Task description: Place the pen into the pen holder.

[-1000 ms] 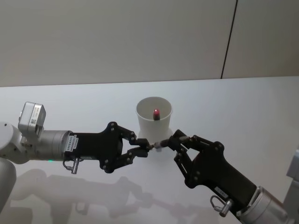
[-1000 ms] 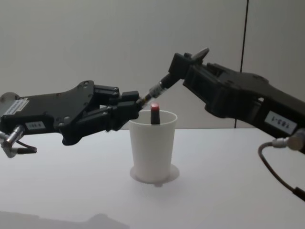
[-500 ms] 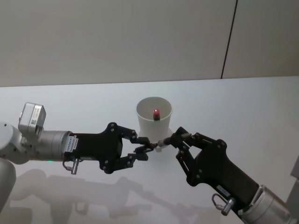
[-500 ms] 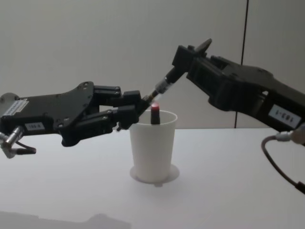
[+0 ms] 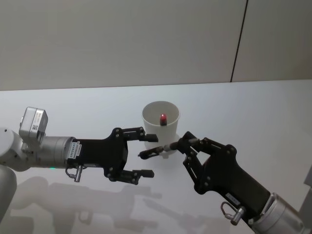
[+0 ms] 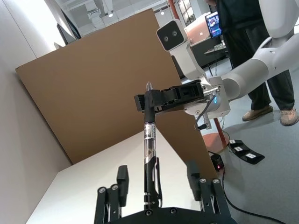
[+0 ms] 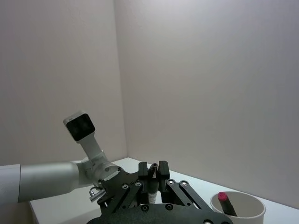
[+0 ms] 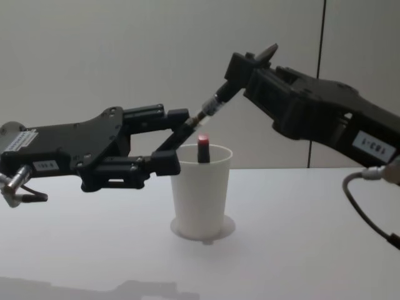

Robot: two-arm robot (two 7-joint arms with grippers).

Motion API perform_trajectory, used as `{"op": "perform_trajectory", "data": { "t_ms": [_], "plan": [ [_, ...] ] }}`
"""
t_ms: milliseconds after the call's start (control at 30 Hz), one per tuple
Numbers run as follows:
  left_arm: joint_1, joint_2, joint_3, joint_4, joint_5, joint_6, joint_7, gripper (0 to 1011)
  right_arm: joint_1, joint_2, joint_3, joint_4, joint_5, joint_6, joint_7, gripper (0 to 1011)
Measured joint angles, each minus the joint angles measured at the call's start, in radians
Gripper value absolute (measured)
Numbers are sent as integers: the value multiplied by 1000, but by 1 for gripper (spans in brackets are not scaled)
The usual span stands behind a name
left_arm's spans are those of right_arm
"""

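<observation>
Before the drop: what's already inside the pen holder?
Inside the pen holder stands one dark pen with a red tip, leaning on the near wall. Its lower end and the cup's bottom are hidden.

The left end effector has opened, releasing the pen.

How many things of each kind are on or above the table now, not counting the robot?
Pens: 2, one held by the right end effector, one red-capped standing in the cup.
White paper cups: 1.
Total: 3.
</observation>
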Motion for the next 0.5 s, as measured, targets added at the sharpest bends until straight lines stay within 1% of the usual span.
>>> {"op": "perform_trajectory", "data": {
  "t_ms": [67,100,200,233,300,500],
  "plan": [
    [0,0,0,0,0,0,0,801,0,1,0,-2,-1,0,-1,125],
    [0,0,0,0,0,0,0,853,0,1,-1,-3,-1,0,-1,125],
    [0,0,0,0,-1,0,0,902,-1,2,-1,-5,-2,-1,-2,126],
    [0,0,0,0,-1,0,0,958,-1,3,-1,-6,-2,-1,-3,126],
    [0,0,0,0,-1,0,0,999,-2,4,-1,-9,-2,-1,-4,125],
    [0,0,0,0,-1,0,0,1004,-3,7,-2,-14,-4,-2,-9,125]
  ]
}}
